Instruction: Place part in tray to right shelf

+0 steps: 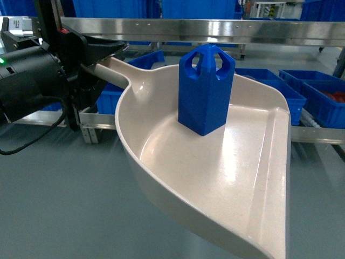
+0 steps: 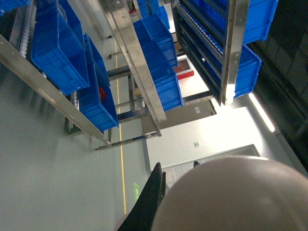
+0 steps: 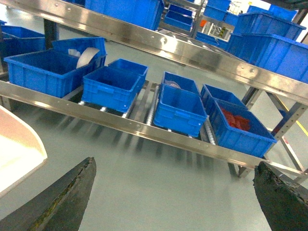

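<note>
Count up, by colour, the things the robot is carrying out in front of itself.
Beige: 1, the dustpan-shaped tray, held by its handle in the left gripper
Bright blue: 1, the part, standing upright in the tray
Total: 2

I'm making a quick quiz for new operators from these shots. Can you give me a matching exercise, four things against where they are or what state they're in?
Things:
1. part
2. tray
3. left gripper
4. right gripper

States:
A. open, holding nothing
B. shut on the handle
C. standing upright in the scoop
D. held above the floor, in front of the shelf

Pairs: 1-C, 2-D, 3-B, 4-A
</note>
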Controlling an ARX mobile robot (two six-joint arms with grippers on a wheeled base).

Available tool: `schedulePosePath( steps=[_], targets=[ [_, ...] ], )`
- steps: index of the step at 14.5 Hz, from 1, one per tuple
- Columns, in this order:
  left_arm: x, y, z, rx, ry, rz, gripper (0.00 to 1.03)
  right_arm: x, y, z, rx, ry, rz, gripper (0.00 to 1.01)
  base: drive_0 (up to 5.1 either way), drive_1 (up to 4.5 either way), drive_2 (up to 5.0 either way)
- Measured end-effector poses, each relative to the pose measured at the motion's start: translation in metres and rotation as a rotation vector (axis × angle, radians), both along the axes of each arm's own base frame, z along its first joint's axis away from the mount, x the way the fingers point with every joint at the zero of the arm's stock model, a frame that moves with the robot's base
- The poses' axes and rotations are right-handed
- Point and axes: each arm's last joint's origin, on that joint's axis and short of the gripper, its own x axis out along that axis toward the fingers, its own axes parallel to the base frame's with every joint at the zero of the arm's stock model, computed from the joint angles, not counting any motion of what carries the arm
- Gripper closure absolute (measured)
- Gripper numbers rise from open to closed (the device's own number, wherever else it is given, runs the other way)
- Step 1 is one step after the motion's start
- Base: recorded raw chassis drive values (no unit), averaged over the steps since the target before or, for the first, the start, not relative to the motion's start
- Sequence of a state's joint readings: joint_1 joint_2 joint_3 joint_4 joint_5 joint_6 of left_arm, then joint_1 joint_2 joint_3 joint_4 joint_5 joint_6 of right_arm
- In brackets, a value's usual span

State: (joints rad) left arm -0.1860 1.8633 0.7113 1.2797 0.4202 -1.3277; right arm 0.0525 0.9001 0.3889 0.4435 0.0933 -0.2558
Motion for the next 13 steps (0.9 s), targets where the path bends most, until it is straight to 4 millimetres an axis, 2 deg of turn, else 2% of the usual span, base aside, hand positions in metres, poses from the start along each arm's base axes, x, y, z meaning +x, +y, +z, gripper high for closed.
schedulePosePath(
  steps=[9,13],
  targets=[
    [0.0000,-0.0001,0.0000,0.000,0.000,0.000,0.90,0.0000,0.0001,0.0000,0.000,0.000,0.000,0.03,-1.6,-1.62,-1.6],
    [0.0004,0.0018,0.0000,0.000,0.000,0.007,0.90,-0.0007,-0.0001,0.0009,0.000,-0.005,-0.002,0.03,0.0,0.00,0.0]
  ],
)
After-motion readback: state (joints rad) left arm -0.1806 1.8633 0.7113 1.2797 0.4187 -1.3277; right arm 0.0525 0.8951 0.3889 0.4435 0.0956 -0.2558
